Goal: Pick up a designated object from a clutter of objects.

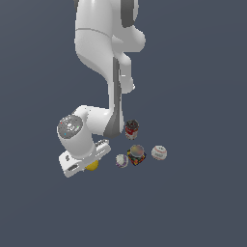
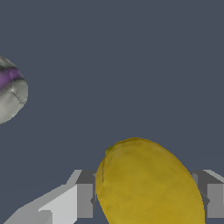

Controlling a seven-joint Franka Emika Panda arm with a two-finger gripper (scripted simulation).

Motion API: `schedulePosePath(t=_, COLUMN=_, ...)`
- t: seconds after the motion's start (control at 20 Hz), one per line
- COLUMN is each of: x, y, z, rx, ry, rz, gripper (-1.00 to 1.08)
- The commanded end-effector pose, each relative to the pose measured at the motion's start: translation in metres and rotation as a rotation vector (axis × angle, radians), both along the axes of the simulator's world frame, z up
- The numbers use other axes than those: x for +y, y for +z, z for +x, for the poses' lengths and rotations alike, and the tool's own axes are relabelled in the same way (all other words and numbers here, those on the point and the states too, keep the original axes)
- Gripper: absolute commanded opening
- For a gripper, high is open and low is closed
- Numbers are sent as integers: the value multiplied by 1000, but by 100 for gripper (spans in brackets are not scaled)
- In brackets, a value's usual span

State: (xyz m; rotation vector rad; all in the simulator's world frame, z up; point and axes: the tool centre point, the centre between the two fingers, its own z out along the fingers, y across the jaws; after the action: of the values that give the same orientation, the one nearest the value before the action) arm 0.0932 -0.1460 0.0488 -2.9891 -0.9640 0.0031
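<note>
The designated object, a plain yellow lemon-like fruit [image 2: 146,183], fills the gap between my gripper's [image 2: 144,192] two fingers, and both pads press its sides. In the exterior view the fruit [image 1: 92,165] peeks out under the white hand, low at the surface, with the gripper [image 1: 89,164] shut around it. The rest of the clutter lies toward the exterior view's right: a white ball with purple marks [image 1: 122,160], a multicoloured block with a grey round top [image 1: 136,155], a second white marked ball [image 1: 159,153] and a dark red-and-white can [image 1: 131,129].
The nearest white ball [image 2: 9,89] shows at the edge of the wrist view, a short way from the fruit. The arm's white links [image 1: 103,53] rise behind the can. The surface is plain dark grey.
</note>
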Motion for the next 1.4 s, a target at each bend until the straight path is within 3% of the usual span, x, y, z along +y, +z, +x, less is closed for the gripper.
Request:
schedulePosePath(t=0.0, x=3, y=12, z=-5, rx=-2, ry=0, rz=0, gripper=-100)
schedulePosePath(t=1.35, x=71, y=230, z=-108, rx=-2, ry=1, rz=-2, gripper=-100)
